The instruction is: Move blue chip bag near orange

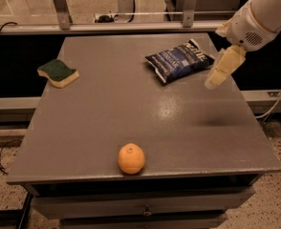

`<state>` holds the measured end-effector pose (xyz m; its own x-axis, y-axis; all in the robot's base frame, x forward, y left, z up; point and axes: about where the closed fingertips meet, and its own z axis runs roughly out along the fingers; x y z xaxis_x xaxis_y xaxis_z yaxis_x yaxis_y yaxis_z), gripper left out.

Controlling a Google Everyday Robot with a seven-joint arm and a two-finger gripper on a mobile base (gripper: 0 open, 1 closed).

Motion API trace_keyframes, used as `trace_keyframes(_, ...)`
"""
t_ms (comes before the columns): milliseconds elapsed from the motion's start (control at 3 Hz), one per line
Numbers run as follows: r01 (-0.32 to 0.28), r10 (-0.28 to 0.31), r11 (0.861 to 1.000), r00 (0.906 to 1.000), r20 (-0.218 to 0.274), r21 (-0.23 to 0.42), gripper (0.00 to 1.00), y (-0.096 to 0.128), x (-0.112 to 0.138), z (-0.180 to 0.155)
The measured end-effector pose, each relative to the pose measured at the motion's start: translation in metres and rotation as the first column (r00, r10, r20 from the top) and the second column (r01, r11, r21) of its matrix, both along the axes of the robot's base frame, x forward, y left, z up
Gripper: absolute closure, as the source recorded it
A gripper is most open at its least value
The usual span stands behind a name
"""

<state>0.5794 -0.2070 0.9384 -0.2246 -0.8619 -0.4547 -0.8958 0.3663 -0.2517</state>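
The blue chip bag (pixel 179 61) lies flat at the far right of the grey table (pixel 107 118), dark navy with white lettering. The orange (pixel 131 158) sits near the table's front edge, a little left of centre, far from the bag. My gripper (pixel 220 71) hangs from the white arm at the upper right, just right of the bag and above the table's right side, apart from the bag. It holds nothing that I can see.
A green-and-yellow sponge (pixel 58 73) lies at the table's far left. A metal rail (pixel 107 27) runs behind the table. The table's right edge (pixel 255 123) is just below the arm. Cables lie on the floor at left and right.
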Motion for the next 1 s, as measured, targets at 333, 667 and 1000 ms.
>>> trace_keyframes(333, 0.016, -0.016, 0.993, 0.9999, 0.002, 0.115, 0.00, 0.011, 0.053, -0.022)
trace_keyframes(667, 0.065, -0.065, 0.977, 0.9979, -0.007, 0.204, 0.00, 0.017, 0.095, -0.054)
trace_keyframes(1000, 0.097, -0.103, 0.965, 0.9947, 0.012, 0.243, 0.00, 0.018, 0.122, -0.074)
